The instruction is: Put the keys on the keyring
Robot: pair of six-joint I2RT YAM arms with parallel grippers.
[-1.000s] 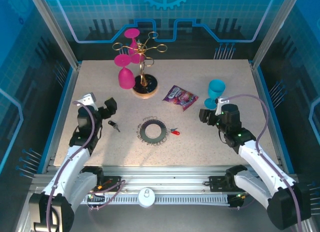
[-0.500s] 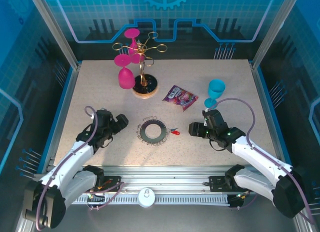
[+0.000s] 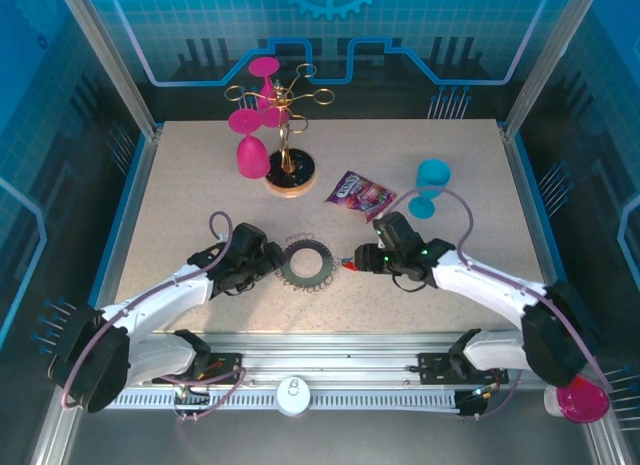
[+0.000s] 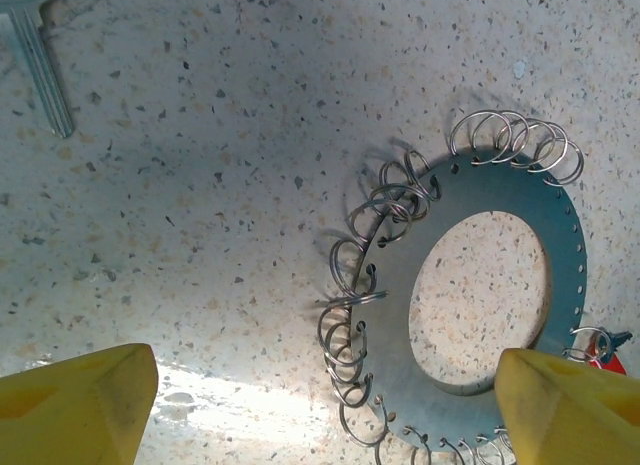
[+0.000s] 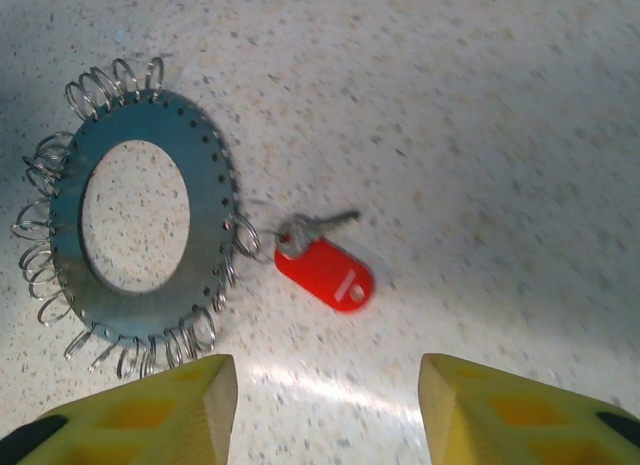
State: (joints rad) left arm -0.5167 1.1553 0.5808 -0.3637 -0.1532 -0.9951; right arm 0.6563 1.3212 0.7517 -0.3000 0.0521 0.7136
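The keyring (image 3: 308,265), a flat grey ring fringed with wire loops, lies flat on the table's near middle. A red-headed key (image 3: 348,266) lies at its right edge. My left gripper (image 3: 264,259) hovers just left of the ring and is open, its yellow fingers (image 4: 75,405) straddling the ring's (image 4: 400,315) near rim. A second, silver key (image 4: 40,60) lies farther off. My right gripper (image 3: 362,260) is open just right of the red key (image 5: 325,273), whose small metal blade points away from the ring (image 5: 210,215). Nothing sits between its fingertips (image 5: 150,415).
A gold stand (image 3: 288,175) with pink glasses stands at the back left. A purple snack bag (image 3: 360,195) and a teal glass (image 3: 432,185) sit behind my right arm. A pink object (image 3: 580,400) rests off the table at the near right.
Both arms have swung inward to the keyring, the left from the left side and the right from the right. Both sets of jaws have narrowed somewhat.
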